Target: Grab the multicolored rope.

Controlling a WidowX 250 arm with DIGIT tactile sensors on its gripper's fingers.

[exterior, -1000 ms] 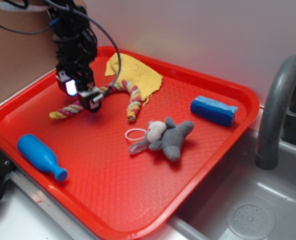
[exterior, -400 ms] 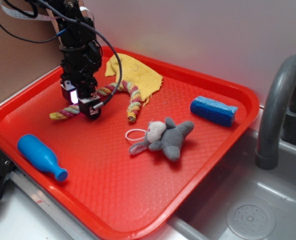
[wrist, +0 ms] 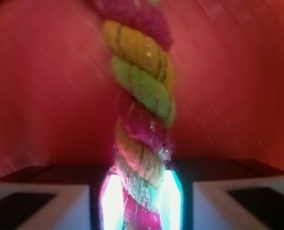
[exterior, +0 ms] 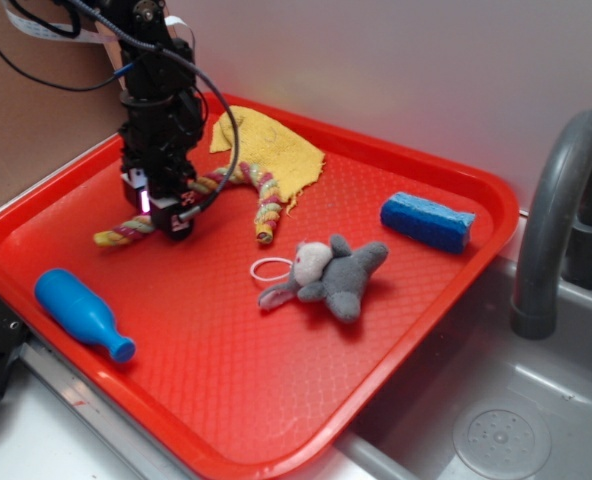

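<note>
The multicolored rope [exterior: 267, 200], twisted from pink, yellow and green strands, lies bent in an arch at the back left of the red tray [exterior: 276, 400]. My gripper [exterior: 165, 212] is down on the rope's left leg, and the frayed end [exterior: 114, 236] sticks out to its left. In the wrist view the rope [wrist: 142, 86] runs straight up the middle. It passes between the two lit pads [wrist: 111, 201], which are closing in on both sides of it. My gripper [wrist: 139, 203] is closing on the rope.
A yellow cloth [exterior: 276, 150] lies under the top of the rope's arch. A grey plush toy [exterior: 336, 275] and a small white ring [exterior: 271, 267] sit mid-tray. A blue sponge [exterior: 428, 221] is at the right and a blue bottle [exterior: 81, 312] at the front left. A grey faucet [exterior: 556, 210] and a sink [exterior: 496, 420] lie to the right.
My gripper has come down onto the rope's left leg and its fingers are closing round it. The rope's left end has shifted slightly.
</note>
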